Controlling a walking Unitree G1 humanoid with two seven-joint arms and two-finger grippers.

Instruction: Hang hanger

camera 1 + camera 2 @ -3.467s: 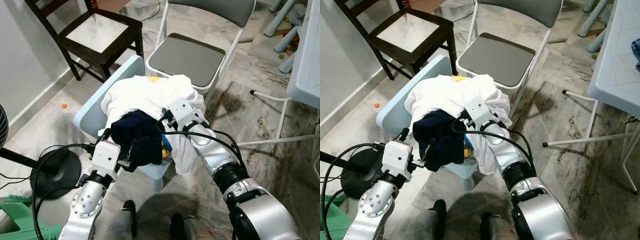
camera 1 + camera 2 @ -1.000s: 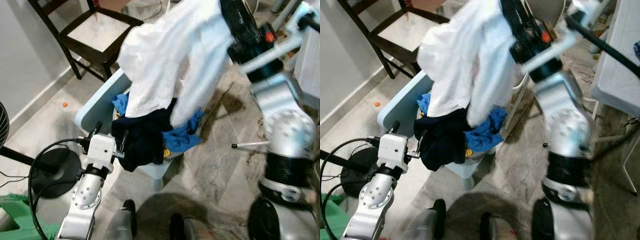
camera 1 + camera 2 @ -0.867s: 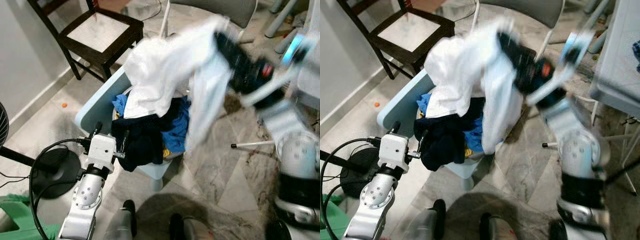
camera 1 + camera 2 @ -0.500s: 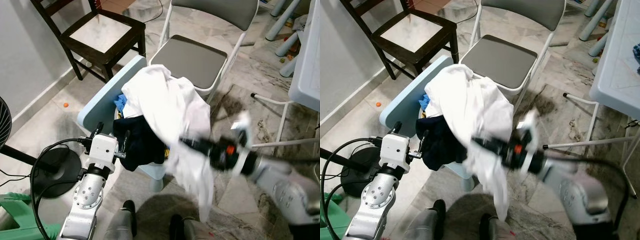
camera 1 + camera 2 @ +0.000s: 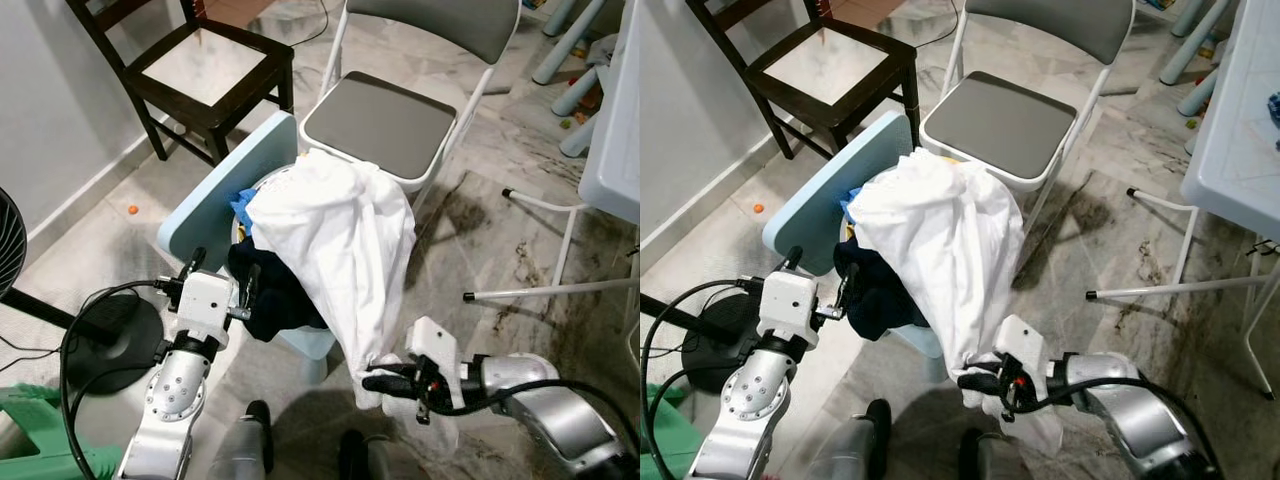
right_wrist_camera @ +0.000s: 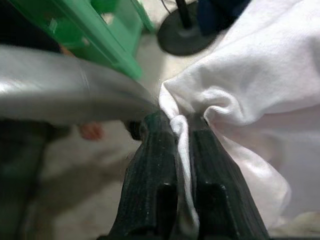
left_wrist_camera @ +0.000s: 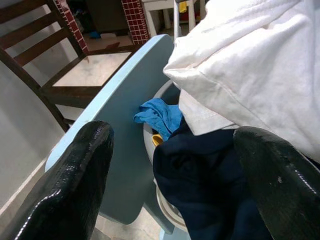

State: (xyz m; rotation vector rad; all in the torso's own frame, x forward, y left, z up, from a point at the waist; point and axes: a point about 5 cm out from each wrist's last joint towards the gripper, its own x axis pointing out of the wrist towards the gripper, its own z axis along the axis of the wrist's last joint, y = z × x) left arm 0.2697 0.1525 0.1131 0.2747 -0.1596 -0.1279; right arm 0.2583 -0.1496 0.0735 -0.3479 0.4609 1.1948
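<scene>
1. The right gripper (image 5: 378,382) is held well above the floor, its fingers clamped on a fold of the white garment (image 5: 340,240).
2. The white garment is draped from the laundry basket (image 5: 215,205) down to that gripper, and much of the dark clothing (image 5: 275,295) is hidden beneath it.
3. The left gripper (image 5: 222,268) is held at the dark clothing, fingers spread apart.
4. No hanger can be made out.

Before me stands a dark wooden chair (image 5: 195,70) by the wall, and beside it a grey folding chair (image 5: 385,118) on white legs. A black fan base (image 5: 105,345) sits on the marble floor (image 5: 520,250) near a small orange ball (image 5: 130,210). A green stool (image 5: 40,440) lies at my left.
</scene>
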